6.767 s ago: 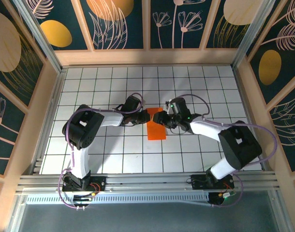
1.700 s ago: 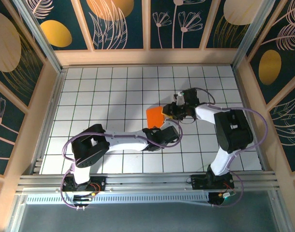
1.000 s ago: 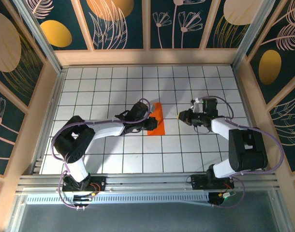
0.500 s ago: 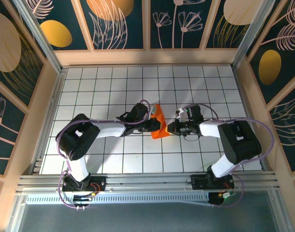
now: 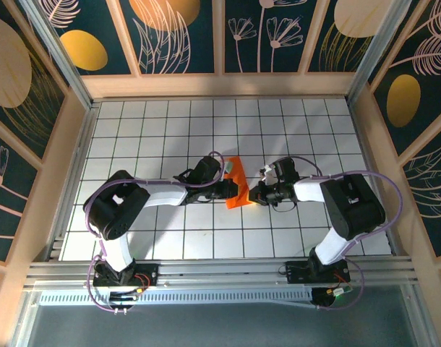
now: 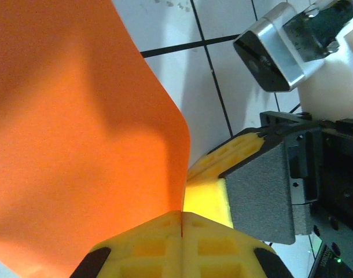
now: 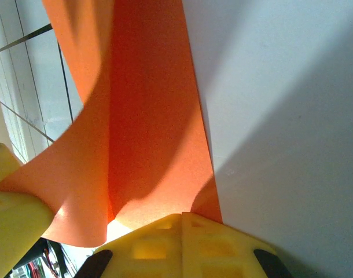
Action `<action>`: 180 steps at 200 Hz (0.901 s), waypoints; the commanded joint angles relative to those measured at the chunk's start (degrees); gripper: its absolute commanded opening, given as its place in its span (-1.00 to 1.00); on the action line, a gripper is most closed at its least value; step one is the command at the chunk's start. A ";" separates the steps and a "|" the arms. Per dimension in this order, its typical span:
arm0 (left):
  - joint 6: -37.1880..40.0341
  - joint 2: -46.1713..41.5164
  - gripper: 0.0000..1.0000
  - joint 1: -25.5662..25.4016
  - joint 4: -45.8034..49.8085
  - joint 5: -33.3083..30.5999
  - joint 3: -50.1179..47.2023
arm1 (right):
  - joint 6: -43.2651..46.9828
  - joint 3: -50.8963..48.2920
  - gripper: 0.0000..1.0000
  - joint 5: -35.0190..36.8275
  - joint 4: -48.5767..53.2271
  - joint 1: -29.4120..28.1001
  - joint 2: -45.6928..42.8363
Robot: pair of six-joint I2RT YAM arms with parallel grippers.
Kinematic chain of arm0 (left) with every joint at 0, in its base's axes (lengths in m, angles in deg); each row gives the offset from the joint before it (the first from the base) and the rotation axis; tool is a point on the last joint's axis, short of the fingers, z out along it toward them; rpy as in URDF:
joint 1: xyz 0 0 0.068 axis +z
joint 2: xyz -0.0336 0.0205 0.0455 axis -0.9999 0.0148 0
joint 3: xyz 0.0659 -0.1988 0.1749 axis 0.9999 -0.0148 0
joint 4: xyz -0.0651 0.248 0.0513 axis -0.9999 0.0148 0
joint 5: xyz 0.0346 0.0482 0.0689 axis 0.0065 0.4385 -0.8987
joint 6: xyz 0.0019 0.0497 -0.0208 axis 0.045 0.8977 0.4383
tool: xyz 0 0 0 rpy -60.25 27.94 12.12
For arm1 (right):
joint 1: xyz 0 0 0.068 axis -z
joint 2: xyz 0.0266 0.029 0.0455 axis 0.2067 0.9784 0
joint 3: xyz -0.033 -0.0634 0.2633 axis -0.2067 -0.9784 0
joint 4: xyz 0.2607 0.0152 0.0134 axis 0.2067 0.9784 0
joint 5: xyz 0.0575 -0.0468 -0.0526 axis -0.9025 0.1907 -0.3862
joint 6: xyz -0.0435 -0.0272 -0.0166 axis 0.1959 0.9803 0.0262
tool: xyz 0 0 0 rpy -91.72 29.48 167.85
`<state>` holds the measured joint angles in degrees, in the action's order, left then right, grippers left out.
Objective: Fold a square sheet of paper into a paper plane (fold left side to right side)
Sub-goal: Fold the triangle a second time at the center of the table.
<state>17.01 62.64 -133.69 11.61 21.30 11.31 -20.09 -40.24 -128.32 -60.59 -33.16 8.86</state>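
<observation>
Fold in progress | left gripper [image 6: 182, 215] clamped on one edge of square sheet of paper [image 6: 78, 127] | right gripper [image 7: 182, 215], just beside it, pinches the same sheet | sheet bows between the two | judged best: carry edge across level, align corners before creasing.

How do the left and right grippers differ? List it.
The left gripper takes the paper from its left side, the right gripper from its right. Paper at the left gripper curves smoothly; at the right gripper it shows a lengthwise crease. Both are shut on the paper.
</observation>
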 commanded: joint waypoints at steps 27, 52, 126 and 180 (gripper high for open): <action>3.29 -0.93 -1.00 1.39 2.97 -1.87 -1.19 | 1.89 0.37 -1.00 3.56 3.37 -0.31 1.61; 3.78 -1.33 -1.00 1.98 2.95 -2.37 -1.11 | 1.89 0.22 -1.00 3.51 3.40 -0.45 1.67; 3.63 -2.25 -1.00 2.39 1.12 -2.99 -1.01 | 1.85 0.20 -1.00 3.55 3.33 -0.56 2.01; 4.90 -4.41 -1.00 2.83 3.17 -6.63 -1.38 | 1.82 0.02 -1.00 3.65 3.06 -0.50 2.51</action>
<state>20.07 60.23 -131.35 13.32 16.73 10.37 -19.19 -40.22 -128.32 -60.57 -33.29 8.94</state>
